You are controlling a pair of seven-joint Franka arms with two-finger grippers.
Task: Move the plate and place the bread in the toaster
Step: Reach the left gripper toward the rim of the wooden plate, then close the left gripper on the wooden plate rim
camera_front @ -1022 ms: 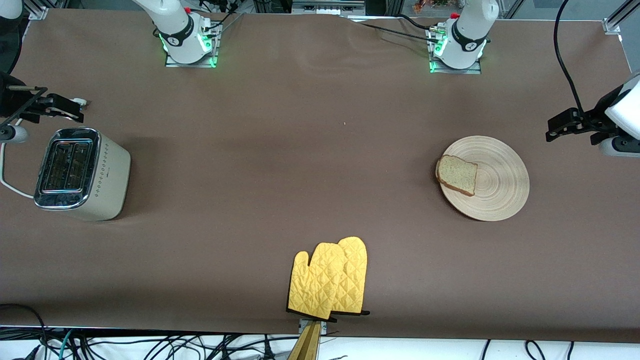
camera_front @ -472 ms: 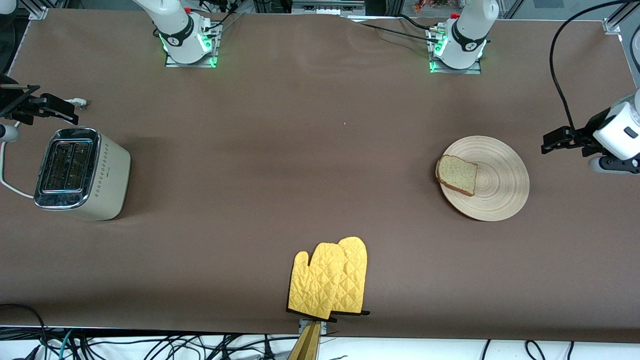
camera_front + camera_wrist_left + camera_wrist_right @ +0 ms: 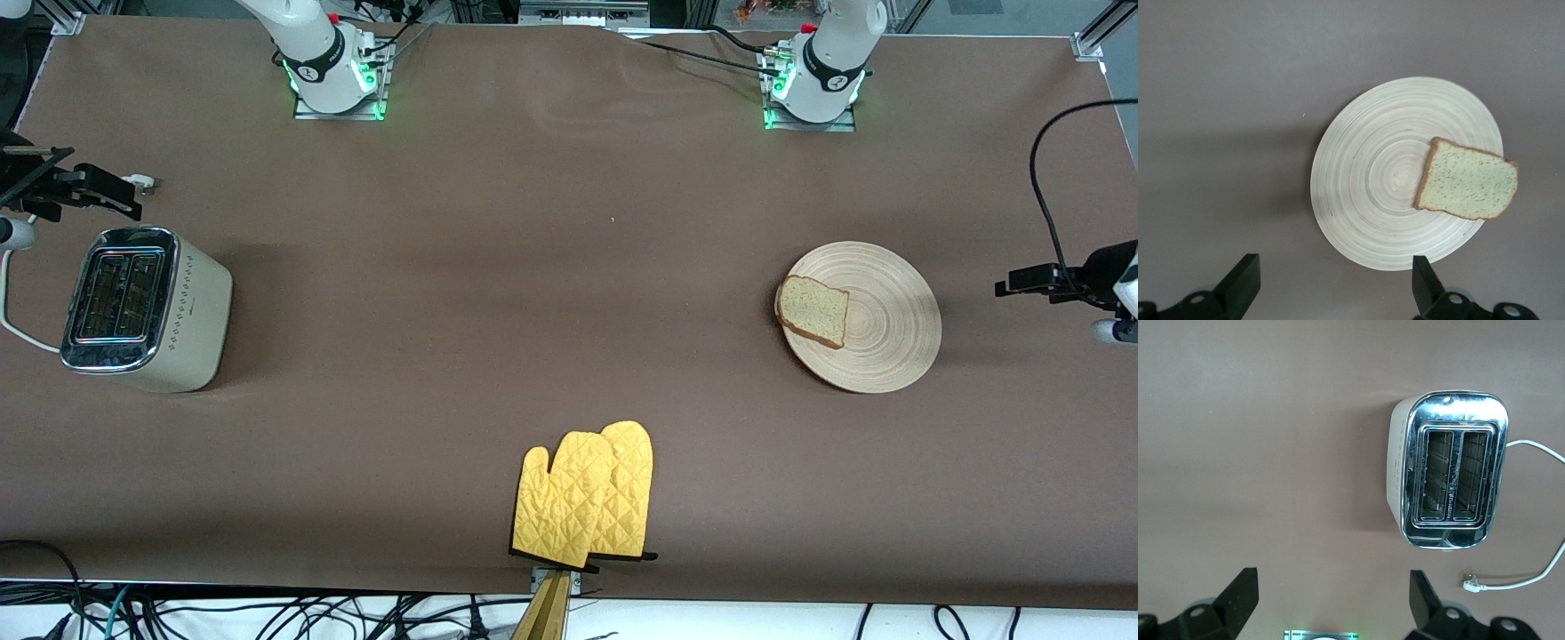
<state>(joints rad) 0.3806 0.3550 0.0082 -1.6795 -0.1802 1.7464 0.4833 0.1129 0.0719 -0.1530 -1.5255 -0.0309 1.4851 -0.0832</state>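
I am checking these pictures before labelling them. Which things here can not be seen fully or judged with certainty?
- Toaster slots: too dark in the front and right wrist views to tell what is inside.
- Cord: cut off by the edge of the right wrist view.
- Left gripper: its arm is cut off by the front view's edge.
- Underside of the bread: hidden against the plate.

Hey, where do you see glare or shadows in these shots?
Right wrist view: the toaster has bright reflections on its chrome top. Left wrist view: a soft shadow lies beside the plate. Front view: even light, with green glow at both arm bases.
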